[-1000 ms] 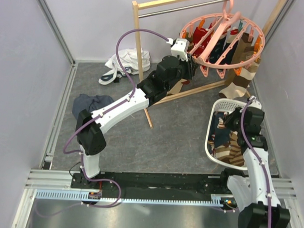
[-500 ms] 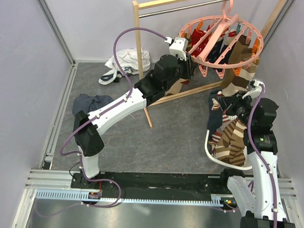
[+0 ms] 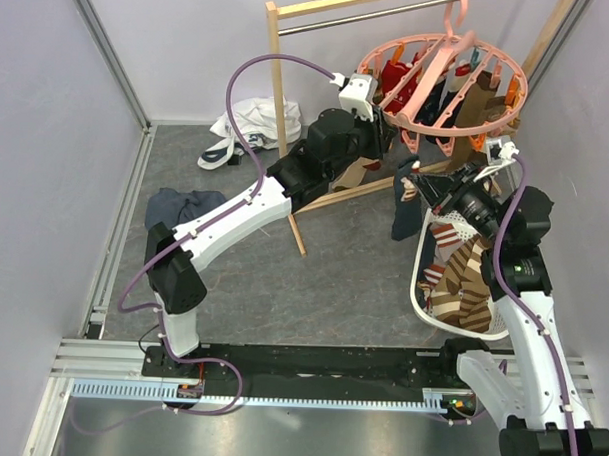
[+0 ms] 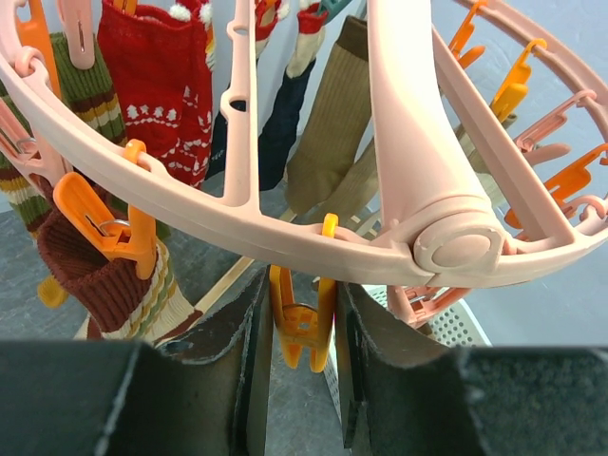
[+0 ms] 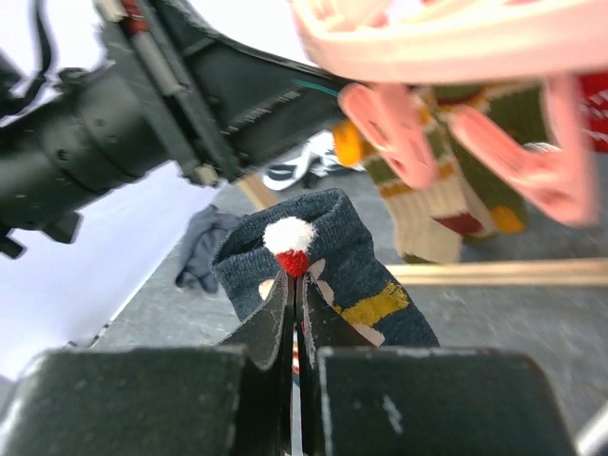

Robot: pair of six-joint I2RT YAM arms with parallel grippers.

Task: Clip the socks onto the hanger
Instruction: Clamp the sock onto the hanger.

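Biggest worry for me is the grip: the right hand (image 5: 294, 304) is pressed together on just a thin fold at the cuff of a navy sock (image 5: 328, 252). The rest dangles loose at centre right of the top view, just below the hanger (image 3: 430, 77), so any tug and it slips out. The hanger also is only held by its hook and my left hand's grip on a clip, so poking the cuff in could swing it away. Then the left hand (image 4: 302, 285), which looks to be pinching an orange clip (image 4: 304, 328) at bottom middle of its view, might lose that clip. The hands are near each other too, so a bump is possible. Versus a second ago, the right hand was down in the basket (image 3: 416, 282) at lower right. Now it's up and left with the sock, while the left arm has barely moved.
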